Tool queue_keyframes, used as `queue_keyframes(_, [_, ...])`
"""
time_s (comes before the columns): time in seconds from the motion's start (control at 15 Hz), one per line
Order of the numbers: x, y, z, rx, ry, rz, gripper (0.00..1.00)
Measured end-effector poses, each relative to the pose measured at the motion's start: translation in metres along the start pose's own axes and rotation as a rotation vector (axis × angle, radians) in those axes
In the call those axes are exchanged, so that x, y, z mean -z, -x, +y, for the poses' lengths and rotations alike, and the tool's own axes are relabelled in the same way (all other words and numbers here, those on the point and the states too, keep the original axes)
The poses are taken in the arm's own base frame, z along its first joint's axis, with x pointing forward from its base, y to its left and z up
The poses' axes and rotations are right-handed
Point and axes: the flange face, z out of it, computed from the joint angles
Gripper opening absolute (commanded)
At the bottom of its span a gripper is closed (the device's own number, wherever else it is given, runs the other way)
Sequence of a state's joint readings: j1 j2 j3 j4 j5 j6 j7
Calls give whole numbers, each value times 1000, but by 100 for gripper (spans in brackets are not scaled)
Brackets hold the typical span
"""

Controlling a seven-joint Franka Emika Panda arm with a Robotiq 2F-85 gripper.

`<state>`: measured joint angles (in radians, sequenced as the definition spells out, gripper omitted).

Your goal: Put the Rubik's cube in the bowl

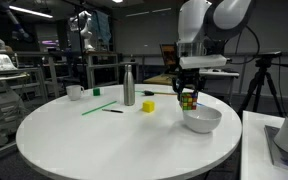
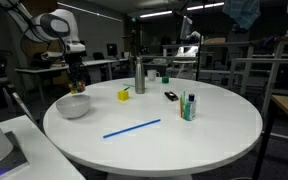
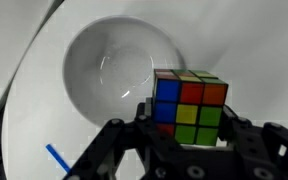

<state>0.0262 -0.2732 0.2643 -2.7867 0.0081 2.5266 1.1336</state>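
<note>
My gripper (image 1: 188, 92) is shut on the Rubik's cube (image 1: 188, 99) and holds it in the air just above the white bowl's (image 1: 202, 120) rim. In the wrist view the cube (image 3: 189, 107) sits between the black fingers (image 3: 187, 125), showing blue, red, yellow and green tiles, with the bowl (image 3: 109, 75) below and to the left of it. In an exterior view the gripper (image 2: 77, 82) hangs over the bowl (image 2: 72, 106); the cube (image 2: 77, 86) is clearly visible there.
On the round white table (image 1: 114, 140) stand a yellow block (image 1: 147, 106), a steel bottle (image 1: 129, 86), a small white cup (image 1: 74, 92), a green straw (image 1: 97, 107) and a dark pen (image 1: 113, 111). A blue straw (image 2: 132, 128) and small bottle (image 2: 189, 106) also show.
</note>
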Motion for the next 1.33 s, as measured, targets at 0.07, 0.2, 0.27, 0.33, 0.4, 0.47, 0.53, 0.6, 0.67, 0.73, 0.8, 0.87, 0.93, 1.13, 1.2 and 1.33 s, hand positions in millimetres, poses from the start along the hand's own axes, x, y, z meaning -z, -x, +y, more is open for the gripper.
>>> queue_keyframes(0.07, [-3, -3, 0, 0, -2, 3, 34])
queue_keyframes(0.2, [-8, -7, 0, 4, -7, 8, 34])
queue_keyframes(0.27, [-12, -9, 1, 5, -9, 10, 34])
queue_keyframes(0.33, [-16, -12, 1, 5, -10, 11, 34])
queue_keyframes(0.4, [-19, -15, 1, 4, -13, 11, 34])
queue_keyframes(0.47, [-22, -17, 1, 2, -21, 14, 72])
queue_keyframes(0.53, [-24, -20, 2, -1, -26, 15, 86])
queue_keyframes(0.6, [-26, -23, 3, -8, -30, 13, 92])
queue_keyframes(0.67, [-29, -25, 4, -13, -28, 10, 99])
queue_keyframes(0.73, [-31, -28, 6, -20, -24, 7, 100])
queue_keyframes(0.8, [-34, -30, 8, -24, -20, 4, 100])
queue_keyframes(0.87, [-36, -33, 9, -28, -16, 1, 100])
queue_keyframes(0.93, [-38, -35, 11, -33, -11, -2, 100])
queue_keyframes(1.13, [-42, -40, 15, -44, -4, -7, 100])
queue_keyframes(1.2, [-43, -41, 16, -47, -2, -9, 100])
queue_keyframes(1.33, [-45, -44, 18, -51, 2, -11, 100])
